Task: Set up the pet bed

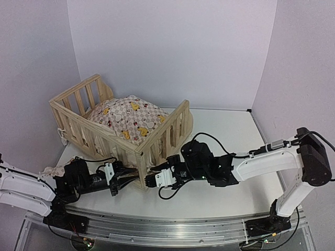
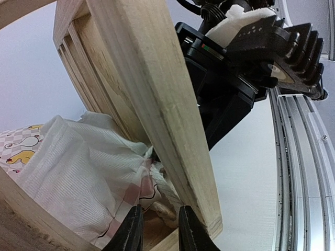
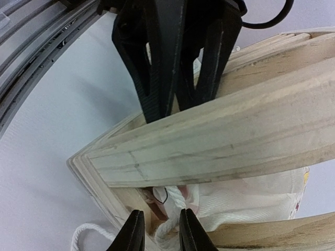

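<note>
Placement of the pet bed: the pine frame stands on the left half of the white table, reaching back towards the far wall, with its slatted rails upright on all visible sides. The checked cushion lies inside the frame, domed in the middle, its duck print facing up, and its cream ruffle presses against the inner faces of the rails. Both arms reach low across the table and meet at the frame's near corner post, one from each side. The left gripper sits about halfway up that post on its left, fingers set close together with only a narrow gap, their tips pointing at the cushion's ruffle where it bulges under the bottom rail. Whether the fingers actually clamp fabric or wood cannot be told. The right gripper comes in from the right of the same post, fingers likewise nearly closed, tips just beside the middle of the corner where white fabric shows; its hold cannot be told either. A white tie string trails onto the table at the base of the corner. The two grippers face each other, very near, with the post between them. A metal mounting rail runs along the near table edge.
</note>
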Controlling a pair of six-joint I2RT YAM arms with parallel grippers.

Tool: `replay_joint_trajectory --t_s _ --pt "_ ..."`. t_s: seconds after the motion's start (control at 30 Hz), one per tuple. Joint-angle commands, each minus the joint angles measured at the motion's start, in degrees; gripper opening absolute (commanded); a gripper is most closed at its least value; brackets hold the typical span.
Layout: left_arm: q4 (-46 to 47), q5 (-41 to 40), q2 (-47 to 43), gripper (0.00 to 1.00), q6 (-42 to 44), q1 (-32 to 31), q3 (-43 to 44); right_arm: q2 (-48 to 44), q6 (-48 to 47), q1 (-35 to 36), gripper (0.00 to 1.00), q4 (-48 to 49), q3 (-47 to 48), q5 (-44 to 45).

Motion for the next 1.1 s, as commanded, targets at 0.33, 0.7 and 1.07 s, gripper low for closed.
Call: replay_joint_trajectory --t_s 0.33,0.7,1.07 --pt "2.0 1.6 1.9 0.24 -0.4 0.2 0.0 5.7 8.2 -0.1 0.14 10.9 1.6 8.8" --pt "1.1 1.3 2.0 0.26 -0.8 0.5 0.1 4.6 24.3 -2.1 0.0 17.6 0.6 -0.9" --pt "1.5 -0.7 3.5 0.32 -2.7 1.0 0.9 5.3 33.3 -2.3 0.0 22.6 0.5 -14.4"
